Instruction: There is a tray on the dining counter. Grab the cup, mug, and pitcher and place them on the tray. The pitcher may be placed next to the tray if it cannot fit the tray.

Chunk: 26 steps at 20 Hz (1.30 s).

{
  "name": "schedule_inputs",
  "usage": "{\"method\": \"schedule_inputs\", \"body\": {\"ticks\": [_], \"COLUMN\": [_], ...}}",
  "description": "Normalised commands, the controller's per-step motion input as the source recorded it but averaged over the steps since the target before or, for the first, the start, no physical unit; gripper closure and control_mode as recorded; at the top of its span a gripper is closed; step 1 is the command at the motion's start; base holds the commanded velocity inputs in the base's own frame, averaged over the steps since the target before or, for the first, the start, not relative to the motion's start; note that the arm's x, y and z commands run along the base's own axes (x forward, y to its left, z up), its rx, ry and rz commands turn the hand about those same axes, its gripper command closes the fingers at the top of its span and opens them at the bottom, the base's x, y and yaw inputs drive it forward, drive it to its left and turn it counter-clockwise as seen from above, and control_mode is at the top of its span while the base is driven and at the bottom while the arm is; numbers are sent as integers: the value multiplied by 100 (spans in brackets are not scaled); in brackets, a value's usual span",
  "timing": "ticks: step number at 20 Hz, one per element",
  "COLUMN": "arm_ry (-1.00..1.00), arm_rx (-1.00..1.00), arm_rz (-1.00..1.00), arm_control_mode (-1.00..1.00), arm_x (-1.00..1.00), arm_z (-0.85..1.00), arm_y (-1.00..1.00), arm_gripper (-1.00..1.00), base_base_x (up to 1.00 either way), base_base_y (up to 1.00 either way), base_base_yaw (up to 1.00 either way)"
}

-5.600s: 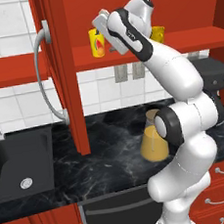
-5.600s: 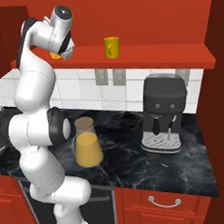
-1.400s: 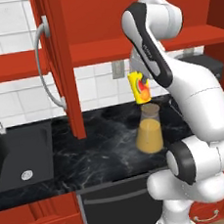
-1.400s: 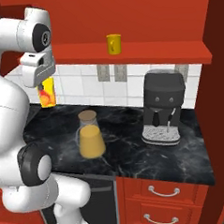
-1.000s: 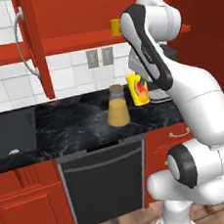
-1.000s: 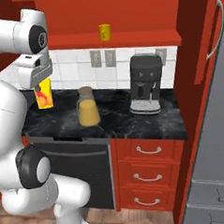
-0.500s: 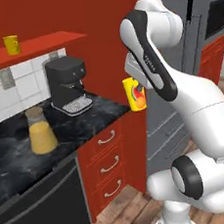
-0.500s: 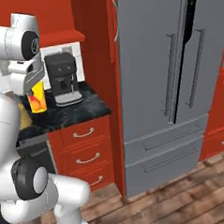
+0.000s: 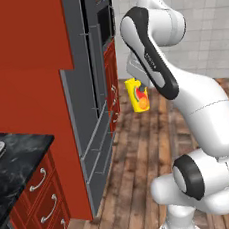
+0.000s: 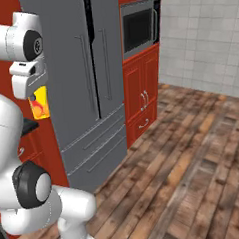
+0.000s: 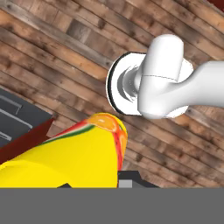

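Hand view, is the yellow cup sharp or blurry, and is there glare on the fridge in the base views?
Hand view: the small yellow tumbler with the fruit mark looms close, edges soft; left base view: flat even light on the grey fridge, no glare; right base view: same matte fridge, faint soft shading.

Cup carried above the floor, beside the fridge

The cup (image 9: 138,95) hangs under the gripper (image 9: 134,84), above the plank floor (image 9: 143,173); the fridge (image 10: 84,78) stands behind, cabinets (image 10: 143,102) to its right.
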Motion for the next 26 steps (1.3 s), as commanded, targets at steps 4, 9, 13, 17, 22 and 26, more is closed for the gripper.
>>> {"method": "schedule_inputs", "body": {"ticks": [4,9,13,17,22,26], "arm_ry": [0,0,0,0,0,0], "arm_rx": [0,0,0,0,0,0], "arm_rz": [0,0,0,0,0,0], "arm_control_mode": [100,100,100,100,100,100], "arm_x": [0,0,0,0,0,0], "arm_z": [0,0,0,0,0,0], "arm_y": [0,0,0,0,0,0], "arm_gripper": [100,100,100,100,100,100], "base_base_x": [-18,-16,-15,-15,-17,-18], "base_base_y": [-33,-32,-32,-32,-34,-38], "base_base_yaw": [-82,-79,-74,-72,-70,-67]}}
